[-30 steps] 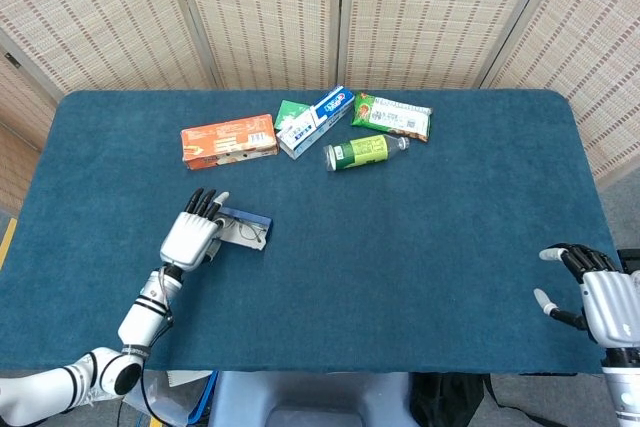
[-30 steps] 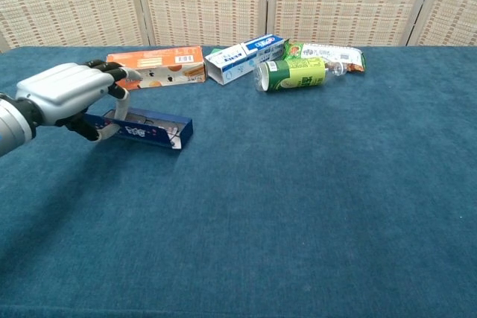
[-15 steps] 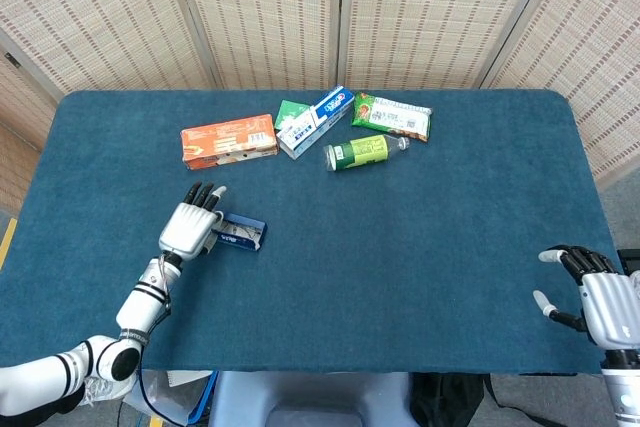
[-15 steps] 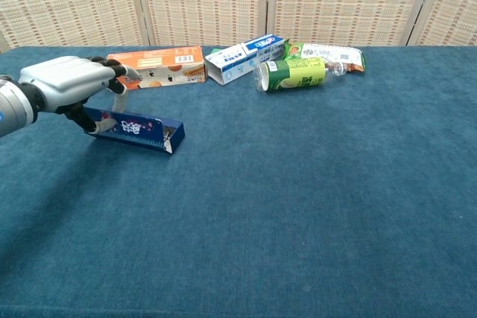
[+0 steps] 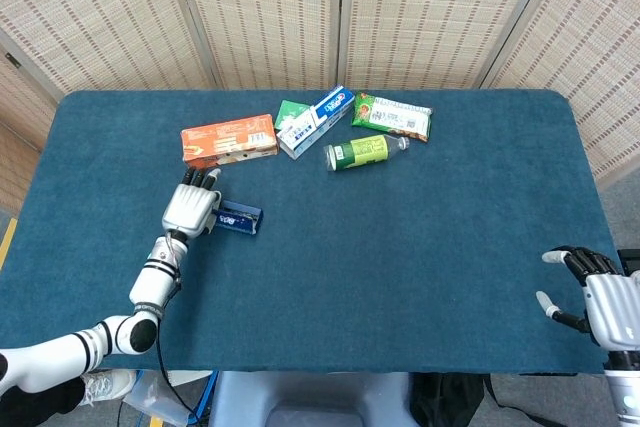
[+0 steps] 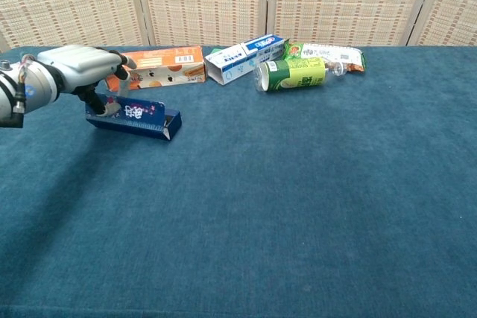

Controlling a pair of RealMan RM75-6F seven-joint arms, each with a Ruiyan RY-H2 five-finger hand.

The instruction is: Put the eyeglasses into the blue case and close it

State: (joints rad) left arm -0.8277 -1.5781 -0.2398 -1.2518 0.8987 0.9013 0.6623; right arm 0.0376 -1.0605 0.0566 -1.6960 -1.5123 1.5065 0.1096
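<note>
Woven screens stand behind a blue-carpeted surface (image 5: 400,247). In the head view the left robot hand (image 5: 192,209) lies over one end of the blue case (image 5: 238,218), which juts out to its right. Beyond that robot hand lies an orange box (image 5: 229,140), with other packages further right. The right robot hand (image 5: 600,299) hangs well apart at the near edge, fingers spread, holding nothing.

In the chest view the left robot hand (image 6: 78,72) grips the blue case (image 6: 134,118) at its near end; whether the lid is down cannot be told, and no eyeglasses show. To finish well, press the lid down evenly along its length and steady the case so it does not slide.
</note>
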